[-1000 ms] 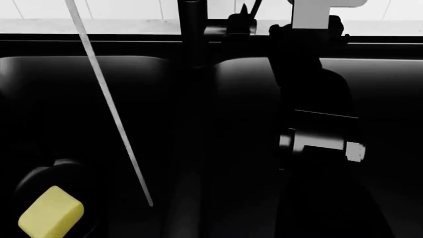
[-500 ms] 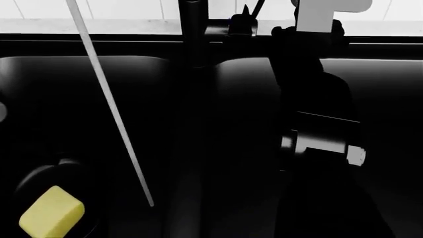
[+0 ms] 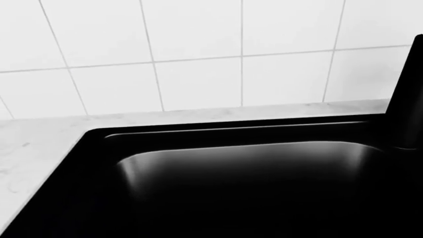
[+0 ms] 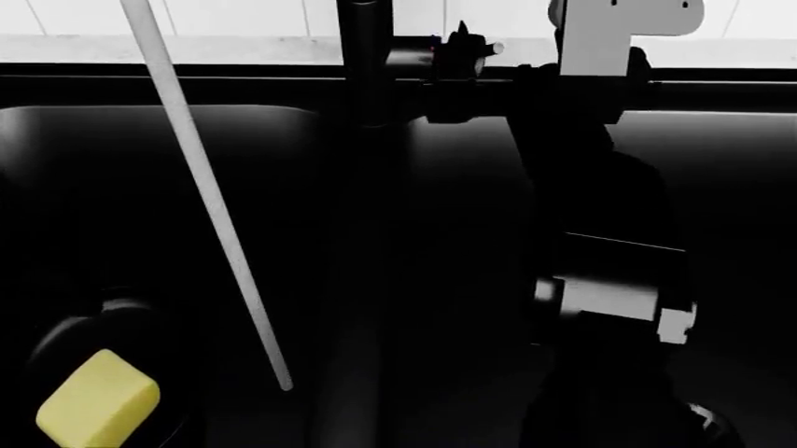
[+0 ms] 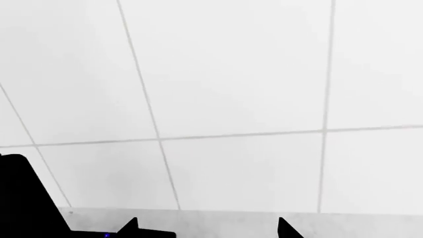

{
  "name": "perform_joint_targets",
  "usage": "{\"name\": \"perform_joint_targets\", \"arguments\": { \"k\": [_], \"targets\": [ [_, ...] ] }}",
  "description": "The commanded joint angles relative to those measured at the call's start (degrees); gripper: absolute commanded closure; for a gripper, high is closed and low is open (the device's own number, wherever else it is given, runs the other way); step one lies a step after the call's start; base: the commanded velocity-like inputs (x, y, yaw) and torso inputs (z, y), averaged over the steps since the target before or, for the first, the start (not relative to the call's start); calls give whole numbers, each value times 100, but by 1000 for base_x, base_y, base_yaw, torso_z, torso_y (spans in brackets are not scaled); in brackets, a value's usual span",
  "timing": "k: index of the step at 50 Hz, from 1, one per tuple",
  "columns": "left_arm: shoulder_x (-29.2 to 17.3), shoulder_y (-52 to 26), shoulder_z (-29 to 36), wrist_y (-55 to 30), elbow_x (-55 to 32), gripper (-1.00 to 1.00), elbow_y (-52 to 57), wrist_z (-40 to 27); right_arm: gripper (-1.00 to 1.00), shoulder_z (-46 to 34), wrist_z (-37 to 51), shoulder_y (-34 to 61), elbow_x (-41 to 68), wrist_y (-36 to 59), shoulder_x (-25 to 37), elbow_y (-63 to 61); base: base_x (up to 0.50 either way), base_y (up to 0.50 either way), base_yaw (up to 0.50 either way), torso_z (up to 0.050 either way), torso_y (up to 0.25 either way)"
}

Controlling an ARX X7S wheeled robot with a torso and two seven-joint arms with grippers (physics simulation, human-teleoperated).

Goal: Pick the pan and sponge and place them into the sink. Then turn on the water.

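Head view: the sponge sits in the pan (left sink basin), water running; light, squashy, best pinched across its sides. Fingers: cannot tell.

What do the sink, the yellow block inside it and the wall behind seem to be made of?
The sink looks like matte black composite or coated metal: dark, with only a soft sheen on the basin wall. The sponge looks like soft foam, pale yellow with rounded corners, though no pores show. The wall looks like glossy white ceramic tile with thin grey grout lines.
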Motion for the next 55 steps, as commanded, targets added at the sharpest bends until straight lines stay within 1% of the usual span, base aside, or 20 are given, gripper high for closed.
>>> {"name": "perform_joint_targets", "arguments": {
  "k": [1,7,12,19,30,32,33,35,36,39,44,47,49,50,52,55],
  "targets": [
    [88,-19,23,-49,18,-100,-47,-38,-100,-68,64,-459,16,564,28,-1003,0,0,0,0,0],
    [165,-40,40,-77,34,-100,-60,-71,-100,-134,88,-498,75,597,48,-1057,0,0,0,0,0],
    [165,-47,33,-86,27,-100,-53,-71,-100,-267,111,-601,52,690,62,-1341,0,0,0,0,0],
    [38,3,-16,-34,-18,-100,-8,-11,-100,-394,126,-817,91,944,93,-1843,0,0,0,0,0],
    [6,23,-29,-31,-29,-100,-15,15,-100,-573,128,-1401,216,1719,174,-3393,0,0,0,0,0],
    [47,6,-20,-50,-20,-100,-27,-3,-100,-580,150,-1477,246,1860,195,-3657,0,0,0,0,0],
    [159,-44,13,-105,13,-100,-54,-67,-100,-595,160,-1507,250,1915,207,-3779,0,0,0,0,0],
    [141,-44,5,-108,3,-100,-40,-71,-100,-617,190,-1559,266,2057,235,-4034,0,0,0,0,0],
    [52,-8,-23,-73,-28,-100,2,-39,-100,-630,216,-1590,262,2134,258,-4205,0,0,0,0,0],
    [48,-2,-31,-63,-27,-100,2,-38,-100,-668,270,-1671,256,2295,311,-4538,0,0,0,0,0],
    [128,-53,-13,-122,-14,-100,-26,-82,-100,-693,307,-1853,335,2780,382,-5218,0,0,0,0,0],
    [76,-51,-29,-130,-42,-100,12,-79,-100,-588,288,-1956,532,3348,402,-5764,0,0,0,0,0],
    [29,-33,-46,-112,-60,-100,35,-66,-100,-608,309,-1996,541,3479,437,-5930,0,0,0,0,0],
    [18,-37,-51,-117,-67,-100,40,-64,-100,-550,298,-2047,633,3721,447,-6166,0,0,0,0,0],
    [89,-67,-32,-160,-61,-100,18,-111,-100,-475,330,-2145,740,4075,470,-6607,0,0,0,0,0],
    [-11,-103,-73,-192,-134,-100,45,-78,-100,-431,358,-2238,823,4418,532,-7035,0,0,0,0,0]
  ]
}}
